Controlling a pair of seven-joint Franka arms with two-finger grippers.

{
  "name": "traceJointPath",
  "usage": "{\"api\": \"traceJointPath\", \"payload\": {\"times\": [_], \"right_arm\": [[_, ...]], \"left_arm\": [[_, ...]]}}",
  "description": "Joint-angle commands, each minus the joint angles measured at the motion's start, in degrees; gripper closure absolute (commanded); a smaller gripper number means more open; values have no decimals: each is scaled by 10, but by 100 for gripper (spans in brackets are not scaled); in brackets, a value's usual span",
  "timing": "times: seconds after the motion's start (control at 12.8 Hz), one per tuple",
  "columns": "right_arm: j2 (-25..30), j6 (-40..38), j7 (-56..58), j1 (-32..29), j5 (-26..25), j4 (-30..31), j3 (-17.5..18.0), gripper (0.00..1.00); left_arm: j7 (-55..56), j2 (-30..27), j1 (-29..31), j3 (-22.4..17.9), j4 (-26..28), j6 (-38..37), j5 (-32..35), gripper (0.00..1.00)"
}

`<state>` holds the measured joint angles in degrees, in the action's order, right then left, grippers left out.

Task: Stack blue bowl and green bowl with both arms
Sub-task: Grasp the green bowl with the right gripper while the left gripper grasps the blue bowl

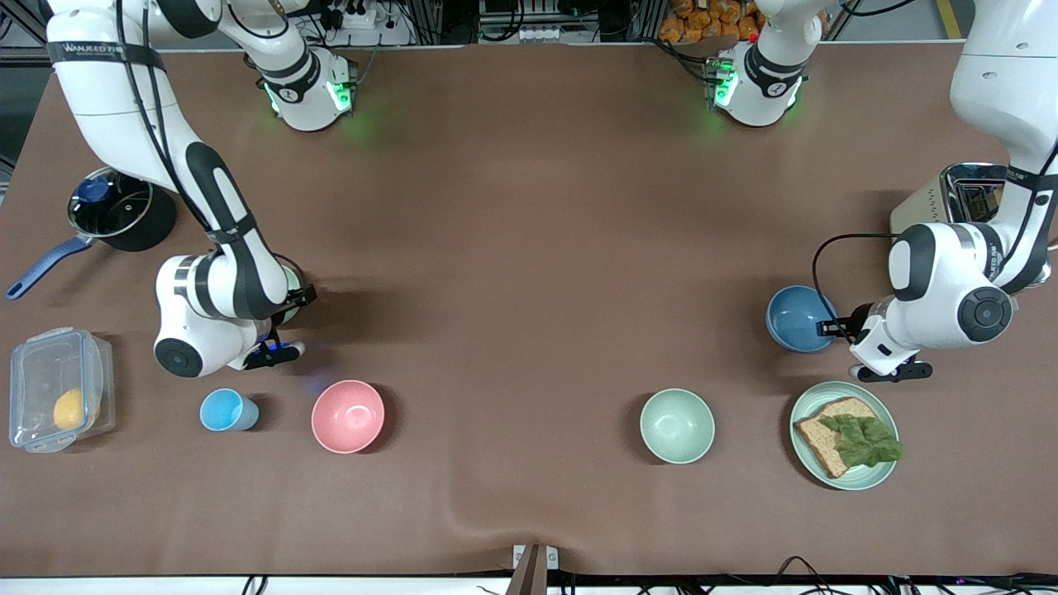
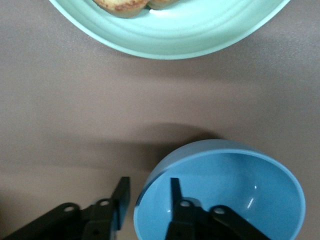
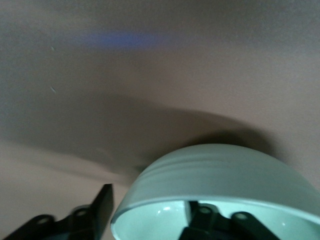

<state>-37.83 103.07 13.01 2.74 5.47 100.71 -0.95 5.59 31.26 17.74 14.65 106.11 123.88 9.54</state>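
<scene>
Jaws of your left gripper (image 2: 148,182) stand spread astride the blue bowl (image 2: 240,200)'s rim, one finger inside and one outside, with a gap on each side. Your right gripper (image 3: 149,197) straddles the green bowl (image 3: 215,170)'s rim likewise. Nearest the front camera you have the plate (image 1: 884,475), pale mint bowl (image 1: 677,426), pink bowl (image 1: 347,416) and cup (image 1: 225,410). The blue bowl sits just farther than the plate, at the left arm's end. The green bowl sits farther than the cup, under the right wrist.

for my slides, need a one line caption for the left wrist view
Left gripper straddling the rim of the blue bowl, one finger inside, one outside, beside the mint-green plate.
</scene>
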Motion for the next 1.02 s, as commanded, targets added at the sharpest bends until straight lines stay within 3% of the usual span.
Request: {"api": "traceJointPath", "payload": {"times": [0.0,0.08,0.55,0.94], "right_arm": [[17,2,19,-22,11,12,9,97],[19,1,32,-22,22,12,9,97],[42,-4,33,-13,28,11,8,97],[78,-20,24,56,26,-5,6,100]], "left_arm": [[-8,7,4,4,-6,6,13,92],[-8,9,5,4,-6,7,13,100],[-4,5,5,4,-10,11,12,100],[-1,-22,-2,12,-34,5,4,100]]}}
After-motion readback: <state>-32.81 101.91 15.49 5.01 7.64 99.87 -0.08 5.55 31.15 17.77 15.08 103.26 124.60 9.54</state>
